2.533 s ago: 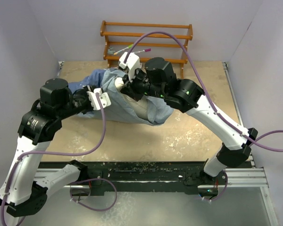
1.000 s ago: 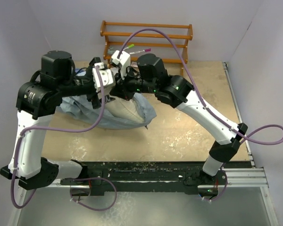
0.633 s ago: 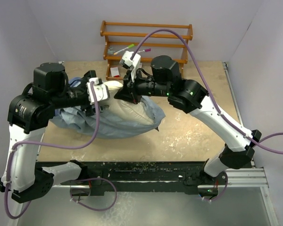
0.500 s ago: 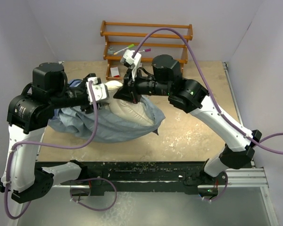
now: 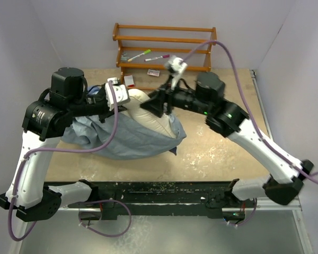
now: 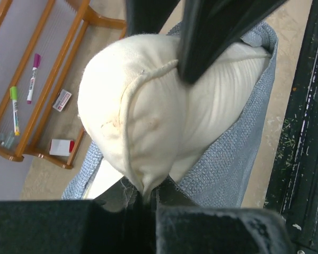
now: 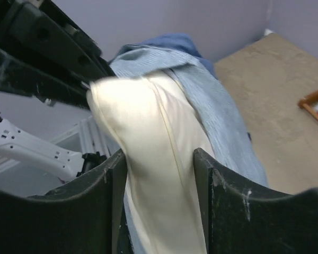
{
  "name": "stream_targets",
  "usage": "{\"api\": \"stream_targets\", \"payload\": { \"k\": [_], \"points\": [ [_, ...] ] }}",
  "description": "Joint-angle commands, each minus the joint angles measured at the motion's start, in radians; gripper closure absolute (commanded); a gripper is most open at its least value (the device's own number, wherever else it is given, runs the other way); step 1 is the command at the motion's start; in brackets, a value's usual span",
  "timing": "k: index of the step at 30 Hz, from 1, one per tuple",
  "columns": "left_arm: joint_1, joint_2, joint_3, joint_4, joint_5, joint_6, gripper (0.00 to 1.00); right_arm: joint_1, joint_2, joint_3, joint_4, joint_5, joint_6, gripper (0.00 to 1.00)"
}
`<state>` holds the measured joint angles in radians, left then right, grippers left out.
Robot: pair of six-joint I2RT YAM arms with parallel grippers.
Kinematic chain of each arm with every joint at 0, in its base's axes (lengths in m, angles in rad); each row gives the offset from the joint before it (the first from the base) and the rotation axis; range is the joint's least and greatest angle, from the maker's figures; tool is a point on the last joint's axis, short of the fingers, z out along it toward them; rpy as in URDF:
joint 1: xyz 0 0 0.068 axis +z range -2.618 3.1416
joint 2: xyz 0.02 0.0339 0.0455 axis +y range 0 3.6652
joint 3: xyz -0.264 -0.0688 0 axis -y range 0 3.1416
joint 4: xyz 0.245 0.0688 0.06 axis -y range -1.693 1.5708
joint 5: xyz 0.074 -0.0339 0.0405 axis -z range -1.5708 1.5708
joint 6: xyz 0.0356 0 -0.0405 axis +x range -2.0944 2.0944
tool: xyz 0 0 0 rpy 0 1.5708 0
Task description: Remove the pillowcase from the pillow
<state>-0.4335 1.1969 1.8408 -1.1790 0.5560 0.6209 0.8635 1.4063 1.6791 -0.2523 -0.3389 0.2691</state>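
Observation:
The cream pillow (image 5: 151,117) sticks up out of the pillowcase (image 5: 124,142), which is turned paler grey-blue side out and bunched round its lower half on the table. My left gripper (image 5: 116,100) is shut on the pillow's corner seam (image 6: 143,193); pillowcase cloth (image 6: 228,164) hangs beside it. My right gripper (image 5: 155,106) is opening at the pillow's bare end on the right, its fingers (image 7: 114,180) on both sides of the pillow (image 7: 159,159). The pillowcase (image 7: 212,106) drapes behind. The bear face and strap are hidden.
A wooden rack (image 5: 164,47) stands at the back wall with a green marker (image 5: 140,54) and a pink marker (image 5: 158,56). Two small red-and-white boxes (image 5: 129,80) lie under it. A black rail (image 5: 164,193) runs along the table's near edge.
My right gripper has drawn back to the right without the pillow's end. More cream pillow shows, and the pillowcase has slid down toward the front left. My left arm shifted slightly right.

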Motion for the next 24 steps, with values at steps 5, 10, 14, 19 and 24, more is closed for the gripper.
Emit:
{"api": "stream_targets", "payload": {
  "k": [5, 10, 14, 19, 24],
  "points": [
    [-0.004, -0.016, 0.093, 0.132, -0.082, -0.082, 1.0, -0.121, -0.4, -0.427, 0.259, 0.149, 0.152, 0.38],
    [-0.003, -0.007, 0.141, 0.111, -0.065, -0.102, 1.0, -0.124, -0.529, -0.601, 0.306, 0.194, 0.188, 0.38],
    [-0.004, -0.005, 0.173, 0.098, -0.065, -0.105, 1.0, -0.128, -0.532, -0.644, 0.311, 0.205, 0.19, 0.42],
    [-0.004, -0.01, 0.195, 0.079, -0.066, -0.103, 1.0, -0.138, -0.514, -0.661, 0.321, 0.244, 0.197, 0.55],
    [-0.004, -0.022, 0.202, 0.079, -0.075, -0.1, 1.0, -0.151, -0.521, -0.713, 0.324, 0.241, 0.213, 0.8]
  ]
}}
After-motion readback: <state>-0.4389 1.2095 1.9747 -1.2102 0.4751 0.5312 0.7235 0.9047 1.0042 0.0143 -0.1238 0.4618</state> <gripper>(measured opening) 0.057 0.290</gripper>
